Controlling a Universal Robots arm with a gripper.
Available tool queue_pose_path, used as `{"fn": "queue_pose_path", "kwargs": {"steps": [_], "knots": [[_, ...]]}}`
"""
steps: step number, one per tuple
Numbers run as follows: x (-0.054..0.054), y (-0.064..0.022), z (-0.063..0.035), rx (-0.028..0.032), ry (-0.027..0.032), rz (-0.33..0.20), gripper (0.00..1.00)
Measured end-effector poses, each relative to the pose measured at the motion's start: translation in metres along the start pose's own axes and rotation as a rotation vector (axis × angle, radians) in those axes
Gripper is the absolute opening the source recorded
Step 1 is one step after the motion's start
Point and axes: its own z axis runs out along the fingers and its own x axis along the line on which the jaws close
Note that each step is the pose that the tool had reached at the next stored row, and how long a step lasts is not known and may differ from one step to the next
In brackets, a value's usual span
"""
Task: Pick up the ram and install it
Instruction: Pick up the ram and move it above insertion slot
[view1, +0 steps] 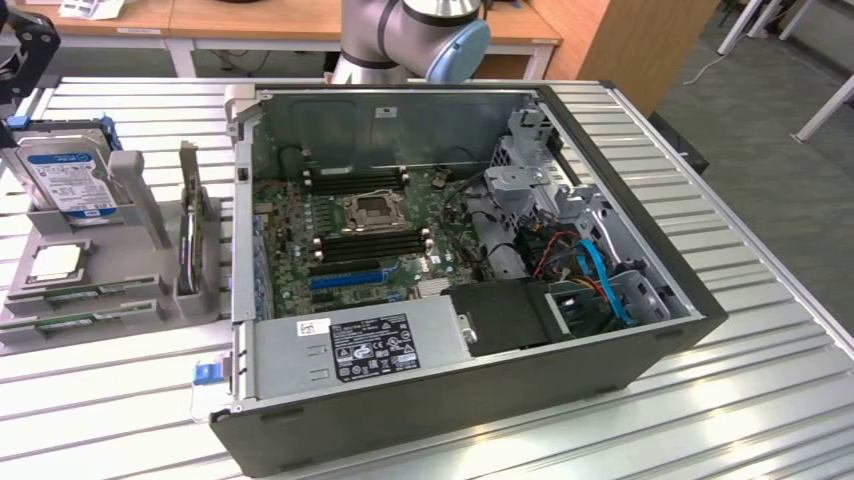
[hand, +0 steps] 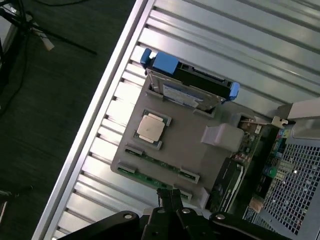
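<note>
1. My gripper (hand: 169, 194) is clenched, its fingertips pressed together with nothing between them.
2. Closest beneath it lies the ram (hand: 161, 163), a long green stick. It rests flat in a slot along one end of the grey holder (hand: 192, 147). I hang above it and do not touch it.
3. A second green stick (hand: 151, 180) lies just beside the ram and parallel to it, on the holder's outermost edge.
4. Further in on the holder, the small square CPU chip (hand: 150, 127) sits in its recess.
5. Past the chip, the hard drive (hand: 192, 94) with its blue label leans tilted at the holder's far end, with blue clips at its corners.
6. A dark card (view1: 188, 232) stands on edge on the side of the holder that faces the computer.
7. The open computer case (view1: 627, 330) lies on the slatted metal table (view1: 754, 385), just beside the holder on the exterior view's right. Its motherboard (view1: 350, 262) faces up.
8. Behind the case rises the base of my arm (view1: 407, 30).
</note>
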Motion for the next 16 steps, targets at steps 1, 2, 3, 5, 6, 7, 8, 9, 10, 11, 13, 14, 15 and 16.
{"fn": "queue_pose_path", "kwargs": {"steps": [1,2,3,5,6,7,8,9,10,11,13,14,15,16], "knots": [[0.0,0.0,0.0,0.0007,0.0008,-0.014,0.1],[0.0,0.0,0.0001,0.0014,0.0016,-0.028,0.1],[0.0,0.0,0.0001,0.0022,0.0025,-0.042,0.1],[0.0,0.0,0.0001,0.0036,0.0042,-0.07,0.1],[0.0,0.0,0.0002,0.0043,0.0051,-0.085,0.1],[0.0,0.0,0.0002,0.0051,0.0059,-0.1,0.1],[0.0,0.0,0.0002,0.0059,0.0069,-0.116,0.1],[0.0,0.0,0.0003,0.0066,0.0078,-0.131,0.1],[0.0,0.0,0.0003,0.0074,0.0087,-0.146,0.1],[0.0,0.0,0.0003,0.0082,0.0096,-0.161,0.1],[0.0,0.0,0.0004,0.0097,0.0114,-0.191,0.1],[0.0,0.0,0.0004,0.0105,0.0124,-0.206,0.1],[0.0,0.0,0.0004,0.0113,0.0134,-0.223,0.1],[0.0,0.0,0.0004,0.0121,0.0143,-0.238,0.1]]}}
